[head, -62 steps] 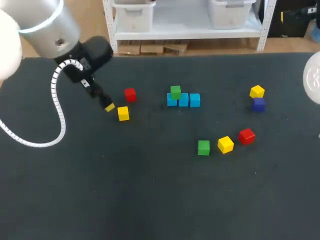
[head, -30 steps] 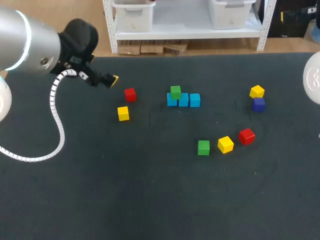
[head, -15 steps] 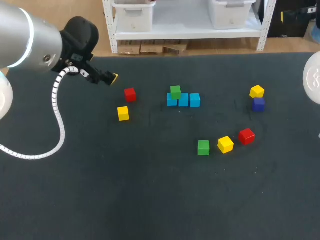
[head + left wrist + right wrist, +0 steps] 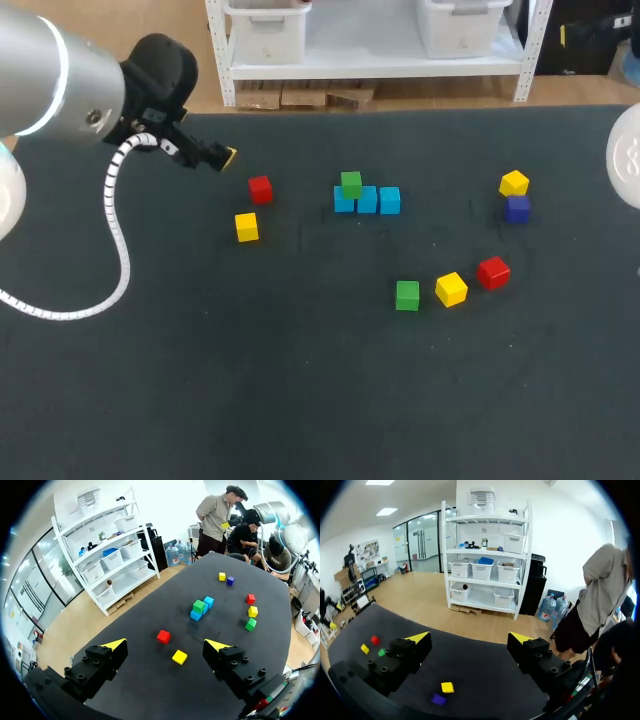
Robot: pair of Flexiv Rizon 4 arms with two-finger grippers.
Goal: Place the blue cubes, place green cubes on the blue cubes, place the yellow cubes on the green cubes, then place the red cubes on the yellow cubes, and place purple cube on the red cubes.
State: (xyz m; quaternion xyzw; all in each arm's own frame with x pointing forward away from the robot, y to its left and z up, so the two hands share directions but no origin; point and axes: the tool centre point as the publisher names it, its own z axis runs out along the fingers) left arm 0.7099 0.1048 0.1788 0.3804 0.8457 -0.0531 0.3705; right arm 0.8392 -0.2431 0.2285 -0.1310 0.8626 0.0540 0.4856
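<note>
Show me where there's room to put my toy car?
The near half of the table, in front of the loose green cube and the left yellow cube, is bare. So is the gap between the blue cubes and the purple cube. It's crowded around that green cube.

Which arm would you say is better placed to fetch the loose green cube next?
Left, probably: the left gripper, open, hangs over the table with the loose green cube in plain sight ahead. The right gripper sits at the table's edge by the purple cube, the green one far off.
</note>
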